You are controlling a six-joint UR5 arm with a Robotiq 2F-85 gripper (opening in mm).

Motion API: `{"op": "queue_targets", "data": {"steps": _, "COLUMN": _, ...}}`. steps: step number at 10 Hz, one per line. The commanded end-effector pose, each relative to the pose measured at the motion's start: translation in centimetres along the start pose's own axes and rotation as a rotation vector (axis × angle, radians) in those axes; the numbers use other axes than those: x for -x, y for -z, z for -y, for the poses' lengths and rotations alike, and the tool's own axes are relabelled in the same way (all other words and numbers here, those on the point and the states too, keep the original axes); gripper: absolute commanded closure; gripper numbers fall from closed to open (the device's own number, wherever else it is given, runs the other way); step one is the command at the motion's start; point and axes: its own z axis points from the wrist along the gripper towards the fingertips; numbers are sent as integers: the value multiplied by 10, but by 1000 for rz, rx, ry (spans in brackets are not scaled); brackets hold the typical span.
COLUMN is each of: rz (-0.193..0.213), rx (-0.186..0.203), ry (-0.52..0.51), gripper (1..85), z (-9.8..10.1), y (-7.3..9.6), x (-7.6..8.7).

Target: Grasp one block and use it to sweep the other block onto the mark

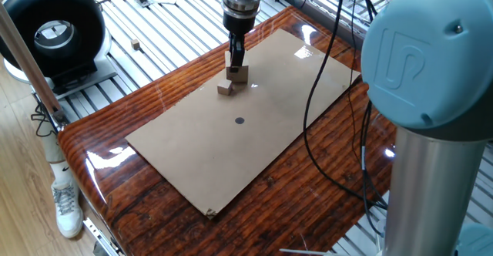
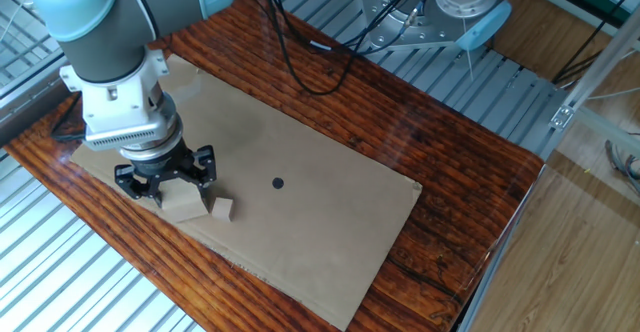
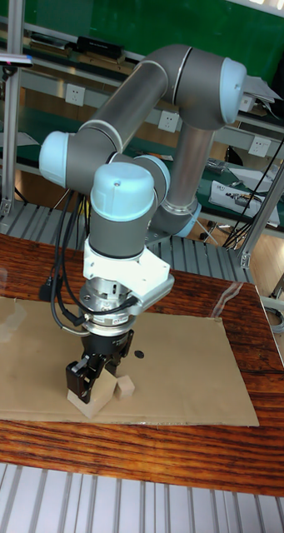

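The gripper (image 2: 166, 189) stands upright over the near-left part of the cardboard sheet (image 2: 300, 222), its jaws set down around the large pale wooden cube (image 2: 181, 206), one black finger (image 3: 77, 377) on either side of it. They look closed against the cube's faces in the tall fixed view (though whether they actually press it cannot be told for certain from these angles). The cube rests flat on the cardboard.

The small brown cube (image 2: 222, 209) sits just beside the pale one, on the side toward the mark, touching it or very nearly so. In one fixed view it lies at the pale cube's lower left corner (image 1: 225, 89).

The dark round mark (image 2: 278, 183) is drawn near the middle of the sheet, apart from both cubes, with bare cardboard between.

The sheet lies on a glossy reddish wooden counter (image 2: 470, 162).
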Motion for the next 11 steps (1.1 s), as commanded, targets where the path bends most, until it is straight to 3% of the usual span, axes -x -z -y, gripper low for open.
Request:
{"op": "queue_targets", "data": {"steps": 1, "rz": 4, "rx": 0, "ry": -15, "gripper": 377, "z": 1, "y": 3, "x": 6}}
{"op": "queue_targets", "data": {"steps": 11, "rz": 20, "rx": -7, "ry": -32, "gripper": 383, "z": -1, "y": -4, "x": 20}}
